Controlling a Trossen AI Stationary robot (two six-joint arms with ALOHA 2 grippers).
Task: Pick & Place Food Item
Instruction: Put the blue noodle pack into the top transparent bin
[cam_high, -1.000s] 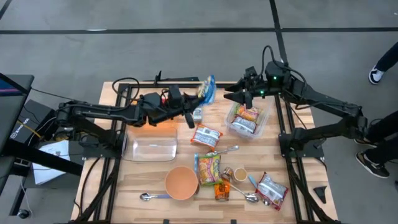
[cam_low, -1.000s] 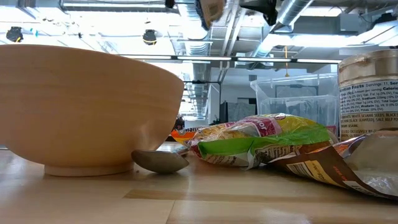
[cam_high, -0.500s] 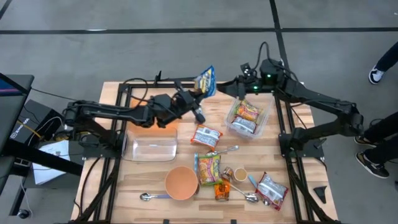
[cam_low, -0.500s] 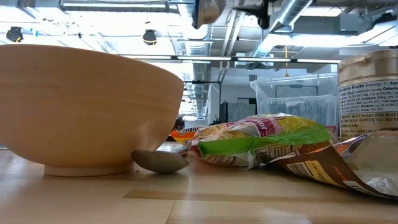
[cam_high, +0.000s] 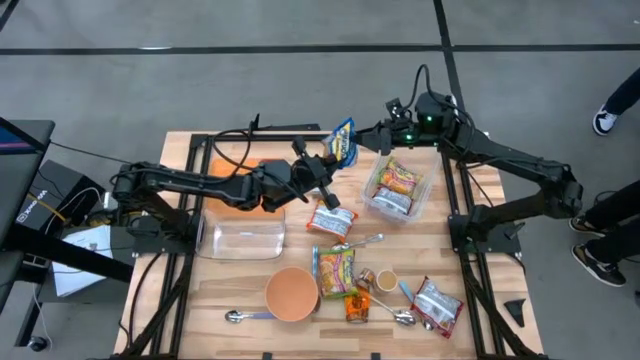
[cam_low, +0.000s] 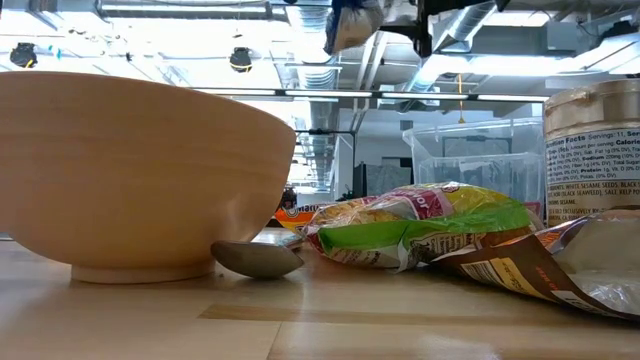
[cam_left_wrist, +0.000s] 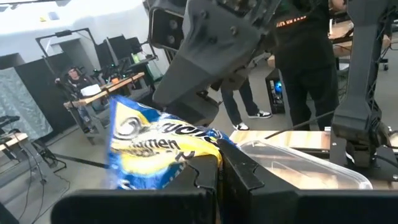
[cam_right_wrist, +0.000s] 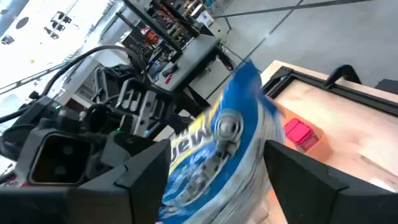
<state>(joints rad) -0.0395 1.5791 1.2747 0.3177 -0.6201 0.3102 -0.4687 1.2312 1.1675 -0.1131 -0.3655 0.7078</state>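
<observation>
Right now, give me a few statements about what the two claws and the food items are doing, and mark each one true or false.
1. The left claw is shut on the blue and yellow snack bag. True.
2. The blue and yellow snack bag lies flat on the table. False: it is held up in the air between the two arms.
3. The right claw has its fingers spread on either side of the bag. True.
4. The clear container under the right arm is empty. False: it holds food packets.
5. The wooden bowl sits at the back edge of the table. False: it sits near the front edge.
</observation>
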